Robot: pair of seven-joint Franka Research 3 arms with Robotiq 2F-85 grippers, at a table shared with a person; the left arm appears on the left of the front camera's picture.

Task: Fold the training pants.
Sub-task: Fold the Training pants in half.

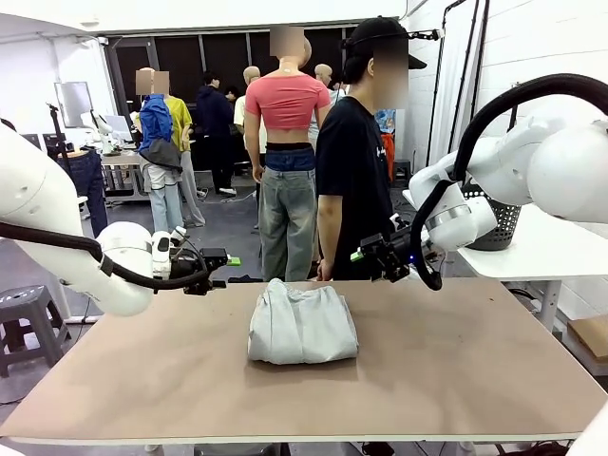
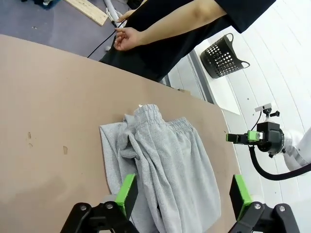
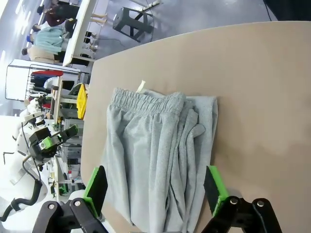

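Front view: training pants (image 1: 302, 326) lie mid-table as a compact folded bundle, waistband toward the far edge, on the brown table (image 1: 456, 380). Left gripper (image 1: 226, 259) hangs above the table off the bundle's left side, right gripper (image 1: 364, 255) off its right; both are clear of the cloth. Left wrist view: green pads spread wide, nothing between them, pants (image 2: 165, 165) below. Right wrist view: same, jaws wide and empty over the pants (image 3: 155, 160). A person's hand (image 2: 127, 39) rests at the far table edge, apart from the pants.

Judgement: folding looks essentially complete; step in hand reads as release and retreat. One side shows bunched layers. Next move, if any, calls for a light tidy of that edge without dragging the stack.
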